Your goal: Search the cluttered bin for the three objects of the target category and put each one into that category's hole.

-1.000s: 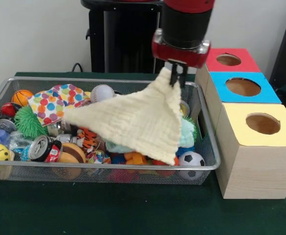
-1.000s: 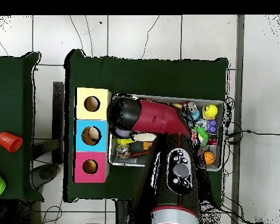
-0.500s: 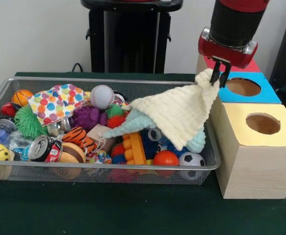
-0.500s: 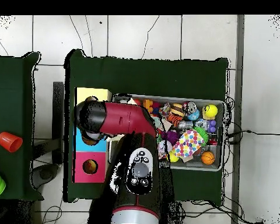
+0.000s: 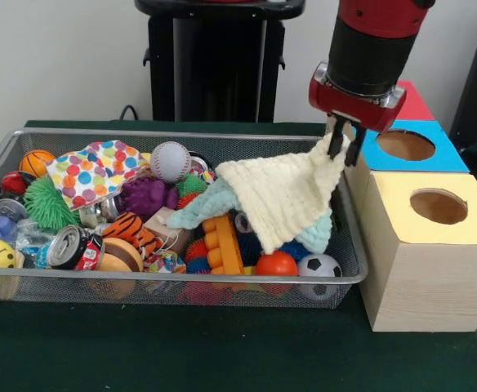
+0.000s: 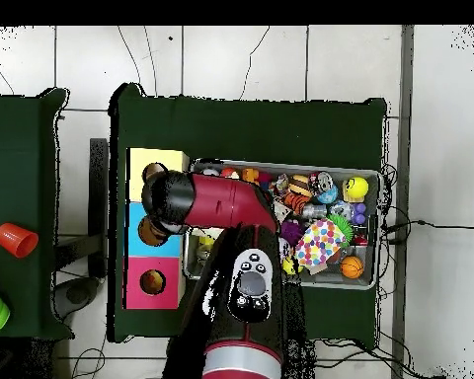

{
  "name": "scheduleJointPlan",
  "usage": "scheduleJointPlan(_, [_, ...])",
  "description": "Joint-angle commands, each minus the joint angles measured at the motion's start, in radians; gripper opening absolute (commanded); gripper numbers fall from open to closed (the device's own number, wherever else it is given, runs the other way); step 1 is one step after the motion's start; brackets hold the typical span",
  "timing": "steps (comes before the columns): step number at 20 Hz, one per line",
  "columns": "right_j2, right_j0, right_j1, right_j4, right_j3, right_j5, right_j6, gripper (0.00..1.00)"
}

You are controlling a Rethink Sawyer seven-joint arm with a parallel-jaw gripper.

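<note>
Half a second ago the gripper was over the blue box; now it has slid back toward the wire bin, jaws pinched shut on a corner of the yellow cloth, which trails down onto the toys. The drop looks unfinished, and overhead the arm hides cloth and hole.

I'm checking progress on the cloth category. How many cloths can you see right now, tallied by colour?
Pale yellow cloth: 1, hanging from the gripper
Mint cloth: 1, in the bin, partly under the yellow one
Polka-dot cloth: 1, in the bin
Total: 3
</note>
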Motion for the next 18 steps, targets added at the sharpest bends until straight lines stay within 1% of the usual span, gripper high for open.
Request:
scheduleJointPlan(1, [0.021, -0.046, 0.045, 0.004, 0.117, -0.094, 0.145, 1.0])
scheduleJointPlan(3, [0.036, -0.059, 0.041, -0.005, 0.127, -0.112, 0.111, 1.0])
scheduleJointPlan(6, [0.05, -0.076, 0.039, -0.011, 0.137, -0.126, 0.084, 1.0])
scheduleJointPlan(10, [0.043, -0.078, 0.044, -0.015, 0.128, -0.136, 0.095, 1.0])
scheduleJointPlan(12, [0.061, -0.094, 0.055, -0.006, 0.144, -0.191, 0.101, 1.0])
scheduleJointPlan(14, [0.076, -0.114, 0.081, -0.014, 0.129, -0.21, 0.078, 1.0])
scheduleJointPlan(16, [0.096, -0.137, 0.133, -0.023, 0.098, -0.237, 0.052, 1.0])
scheduleJointPlan(17, [0.107, -0.15, 0.183, -0.038, 0.062, -0.254, 0.026, 1.0])
scheduleJointPlan(18, [0.112, -0.158, 0.213, -0.046, 0.036, -0.251, 0.008, 1.0])
